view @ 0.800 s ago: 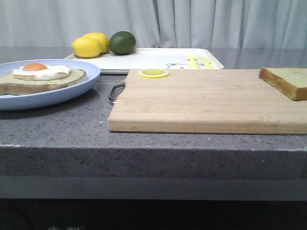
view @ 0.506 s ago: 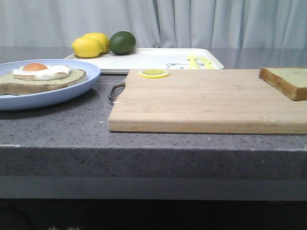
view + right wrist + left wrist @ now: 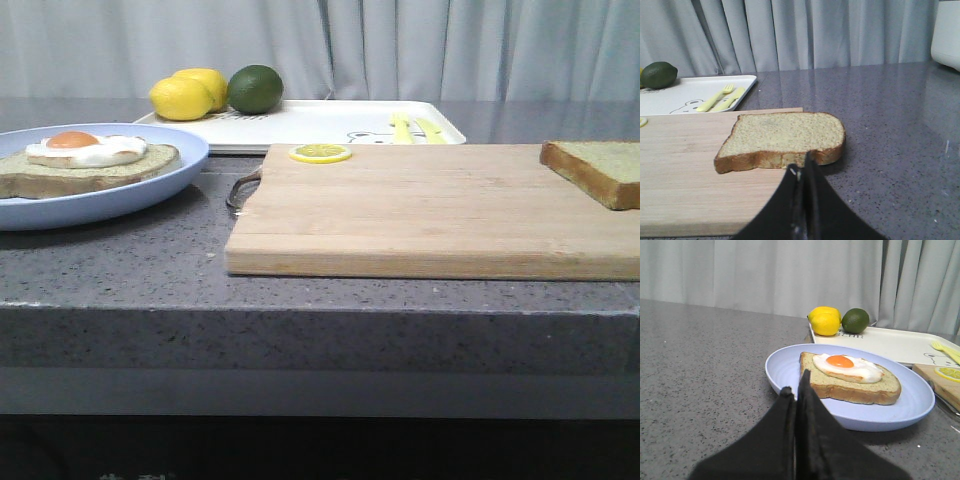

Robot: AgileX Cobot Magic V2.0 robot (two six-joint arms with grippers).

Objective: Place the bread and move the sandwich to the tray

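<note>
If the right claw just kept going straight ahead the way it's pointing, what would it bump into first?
Most likely the bread. The shut right gripper points at its near crust, where the slice overhangs the cutting board; depth is hard to judge.

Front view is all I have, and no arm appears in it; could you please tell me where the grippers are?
Observer: The left gripper, shut, points at the pale blue round plate holding the egg-topped sandwich.
Operator: And the right one?
Observer: The right gripper, also shut, faces the near crust of the plain brown-crusted bread slice.
Operator: Is that slice fully on the board?
Observer: No, one end overhangs the wooden cutting board.
</note>
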